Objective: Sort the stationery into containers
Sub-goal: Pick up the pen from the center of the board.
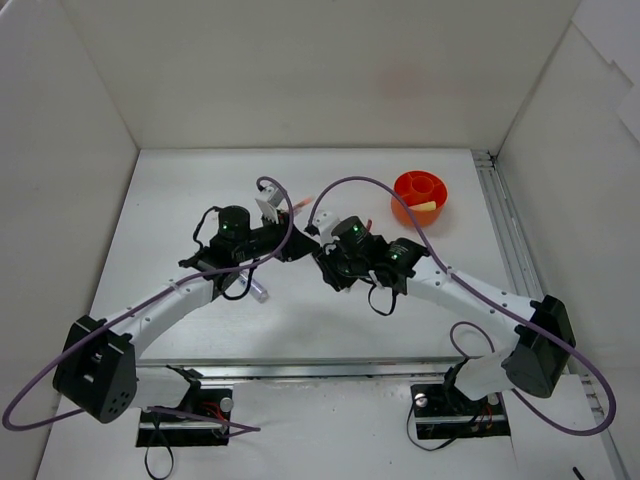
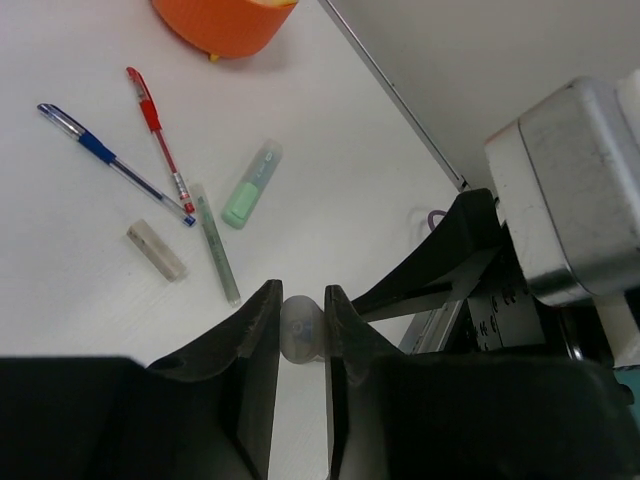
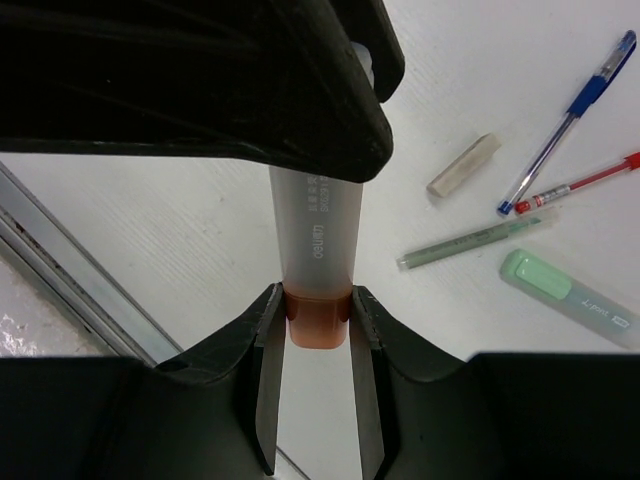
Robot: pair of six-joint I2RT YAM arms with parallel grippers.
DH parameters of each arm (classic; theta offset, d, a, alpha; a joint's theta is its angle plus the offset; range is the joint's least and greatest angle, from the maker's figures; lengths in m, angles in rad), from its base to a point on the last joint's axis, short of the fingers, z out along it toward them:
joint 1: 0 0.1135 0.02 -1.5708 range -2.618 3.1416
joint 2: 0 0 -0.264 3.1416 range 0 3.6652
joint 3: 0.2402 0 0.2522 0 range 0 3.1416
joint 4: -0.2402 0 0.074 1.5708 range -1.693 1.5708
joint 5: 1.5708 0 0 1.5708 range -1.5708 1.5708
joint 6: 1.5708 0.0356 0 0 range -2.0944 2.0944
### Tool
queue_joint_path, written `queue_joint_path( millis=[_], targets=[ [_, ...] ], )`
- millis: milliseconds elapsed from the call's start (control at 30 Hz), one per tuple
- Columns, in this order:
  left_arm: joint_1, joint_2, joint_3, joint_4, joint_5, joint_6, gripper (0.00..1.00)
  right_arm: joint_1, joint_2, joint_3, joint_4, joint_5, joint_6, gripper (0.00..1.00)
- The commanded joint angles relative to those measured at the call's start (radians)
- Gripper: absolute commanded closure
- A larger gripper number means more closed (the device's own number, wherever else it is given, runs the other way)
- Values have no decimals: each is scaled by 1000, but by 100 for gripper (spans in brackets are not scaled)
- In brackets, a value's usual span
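The flat white table has a grey metal rail along its right side. A round orange plastic pot with little walls inside stands near the far right corner. Not far from the pot lie a blue pen and a red pen. Their tips come close together beside a thin green pen. A fat light green highlighter lies just beside the thin pen. A short beige stub lies on its other side, not touching.

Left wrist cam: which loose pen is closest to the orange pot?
The red pen; its capped end lies nearest the orange pot. The blue pen sits farther left, the slim green pen lower.
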Motion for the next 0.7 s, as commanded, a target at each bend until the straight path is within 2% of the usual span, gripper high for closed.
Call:
queue_joint_path(
  millis=[0, 67, 200, 233, 367, 467, 533, 567, 600, 633, 667],
  targets=[
    [5, -50, 6, 66, 7, 18, 100, 4, -43, 48, 77, 86, 7, 100],
    [5, -65, 1, 72, -9, 15, 100, 4, -43, 54, 84, 89, 9, 100],
    [5, -95, -19, 83, -71, -8, 100, 6, -45, 56, 94, 85, 19, 85],
    [5, -101, -22, 89, -81, -12, 100, 4, -51, 54, 97, 83, 33, 78],
    [15, -118, -31, 138, -121, -42, 100, 7, -61, 43, 97, 91, 78, 69],
    [40, -128, -51, 198, -137, -89, 100, 7, -64, 43, 101, 91, 95, 55],
    [54, -139, -59, 226, -157, -117, 100, 7, -75, 37, 104, 115, 112, 50],
    [64, -145, -68, 239, -165, -126, 100, 4, -81, 36, 108, 123, 127, 45],
    [65, -148, -72, 246, -177, -132, 100, 7, -95, 33, 110, 131, 136, 29],
    [74, -162, -78, 252, -208, -146, 100, 7, -104, 24, 119, 140, 151, 7],
    [74, -170, -94, 273, -223, -151, 100, 7, -113, 13, 139, 173, 173, 2]
  ],
)
